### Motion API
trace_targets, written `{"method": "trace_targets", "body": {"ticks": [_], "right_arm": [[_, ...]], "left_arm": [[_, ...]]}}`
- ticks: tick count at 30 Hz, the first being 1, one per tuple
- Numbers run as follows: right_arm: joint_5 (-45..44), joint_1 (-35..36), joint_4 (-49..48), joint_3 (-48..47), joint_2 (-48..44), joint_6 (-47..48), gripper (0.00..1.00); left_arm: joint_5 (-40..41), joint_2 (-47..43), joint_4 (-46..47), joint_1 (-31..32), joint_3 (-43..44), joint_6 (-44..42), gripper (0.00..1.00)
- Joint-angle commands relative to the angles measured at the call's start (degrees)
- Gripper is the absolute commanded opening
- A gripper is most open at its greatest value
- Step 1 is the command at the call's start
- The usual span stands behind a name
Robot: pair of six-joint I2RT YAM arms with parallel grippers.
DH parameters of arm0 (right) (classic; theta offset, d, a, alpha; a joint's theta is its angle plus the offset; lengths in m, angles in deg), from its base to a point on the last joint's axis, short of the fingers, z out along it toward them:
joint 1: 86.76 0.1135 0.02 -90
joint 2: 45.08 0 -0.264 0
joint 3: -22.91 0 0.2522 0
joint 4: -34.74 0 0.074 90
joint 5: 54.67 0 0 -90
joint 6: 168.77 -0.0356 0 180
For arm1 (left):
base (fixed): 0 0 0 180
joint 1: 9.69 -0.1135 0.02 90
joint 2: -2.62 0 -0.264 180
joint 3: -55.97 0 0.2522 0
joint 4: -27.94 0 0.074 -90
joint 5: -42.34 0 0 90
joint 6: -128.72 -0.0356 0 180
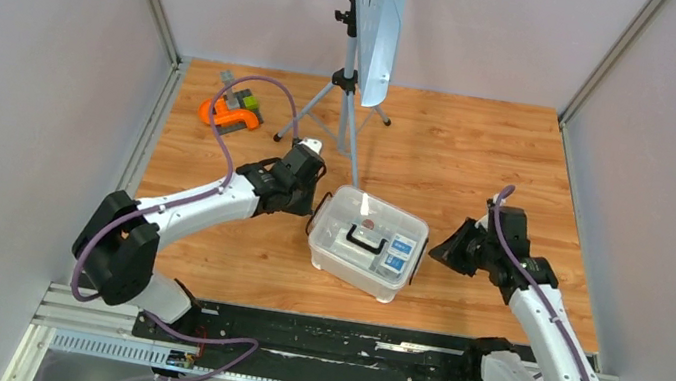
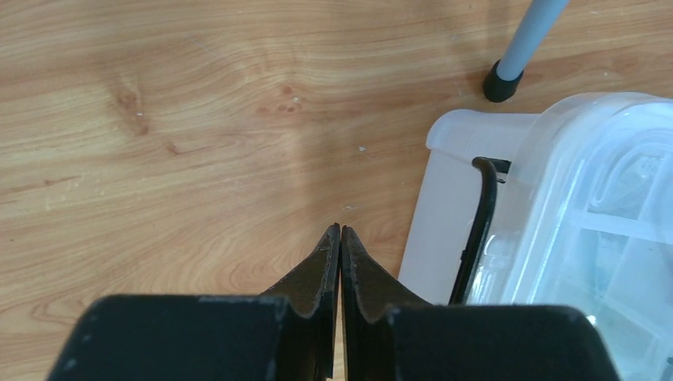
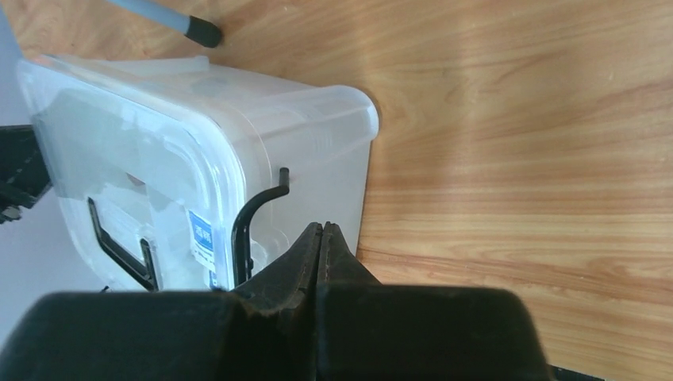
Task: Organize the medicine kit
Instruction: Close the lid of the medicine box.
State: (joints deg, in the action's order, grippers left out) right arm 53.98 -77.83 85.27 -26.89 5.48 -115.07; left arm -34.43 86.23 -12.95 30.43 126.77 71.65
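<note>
The medicine kit (image 1: pixel 366 243) is a white rounded tub in the middle of the wooden table, with its clear lid (image 1: pixel 360 219) on it. The lid carries a black handle (image 1: pixel 365 242), and blue-and-white packets (image 1: pixel 397 253) show through it. My left gripper (image 1: pixel 309 204) is shut and empty just off the tub's left end. In the left wrist view its tips (image 2: pixel 340 228) hang over bare wood beside the black clip (image 2: pixel 480 230). My right gripper (image 1: pixel 436 253) is shut and empty at the tub's right end, with its tips (image 3: pixel 324 226) next to the other clip (image 3: pixel 250 218).
An orange-and-grey tool (image 1: pixel 229 114) lies at the back left corner. A tripod (image 1: pixel 346 111) holding a white panel stands behind the tub; one foot (image 2: pixel 501 83) rests close to the tub's far corner. Grey walls enclose the table on both sides and behind.
</note>
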Motion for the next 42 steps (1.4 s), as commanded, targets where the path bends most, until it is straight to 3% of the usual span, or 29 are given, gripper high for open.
{"method": "trace_targets", "body": {"ticks": [1,15,42], "right_arm": [[-8.27,5.04,1.61,-1.00,0.92,-5.91,0.00],[-17.57,17.18,3.57,-6.50,5.13,-11.67,0.00],[-18.58,23.91,-1.25,-13.93,16.81,-9.20,0.00]], "left_arm": [[-1.88,0.13,3.63,0.24,2.47,-0.36,0.08],[1.29,5.15,0.03,7.82,7.85,-0.18,0.06],[2.35,13.51,-3.80,19.02,16.05,0.15,0.05]]}}
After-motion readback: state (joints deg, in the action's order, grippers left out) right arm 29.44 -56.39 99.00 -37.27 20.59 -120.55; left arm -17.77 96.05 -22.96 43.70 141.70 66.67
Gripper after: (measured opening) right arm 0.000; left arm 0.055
